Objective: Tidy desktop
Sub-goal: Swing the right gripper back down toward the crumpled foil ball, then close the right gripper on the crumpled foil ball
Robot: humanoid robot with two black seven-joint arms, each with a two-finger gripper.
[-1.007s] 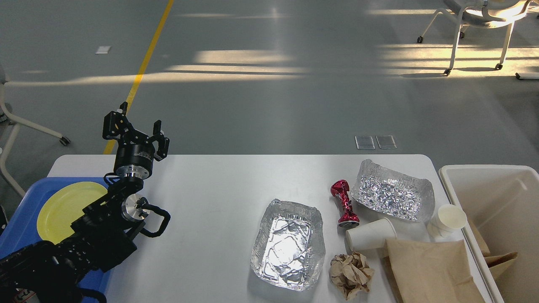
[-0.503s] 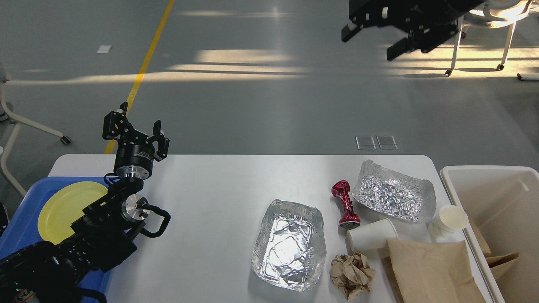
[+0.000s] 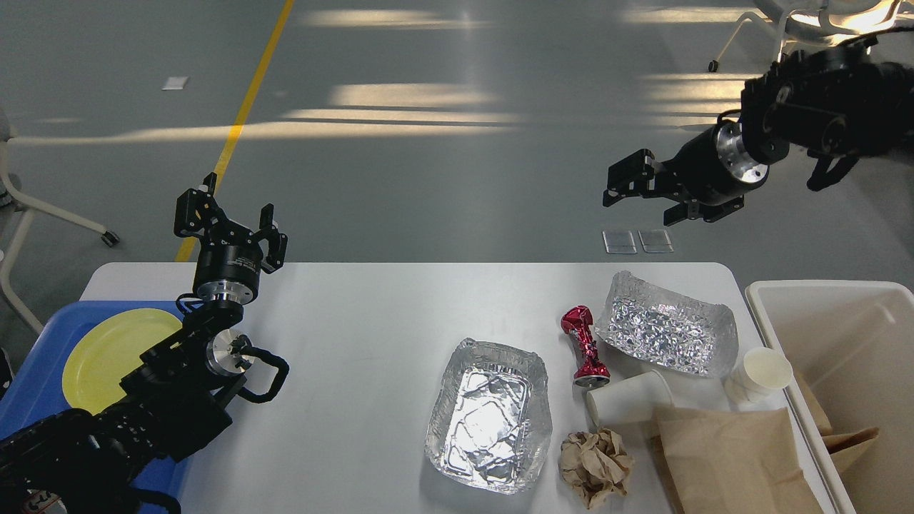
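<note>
The right tool (image 3: 646, 193), fingers spread and empty, has swung down toward the large white bench (image 3: 371, 321), likely approaching the crumpled foil tray (image 3: 668, 325).

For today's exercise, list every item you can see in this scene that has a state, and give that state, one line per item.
left gripper: open, empty, raised
right gripper: open, empty, in the air
red can: crushed, lying on the desktop
near foil tray: upright, empty
far foil tray: bent, tilted
paper cup: on its side
stacked cups: upright
paper ball: crumpled
paper bag: flat
yellow plate: in the blue tray
</note>
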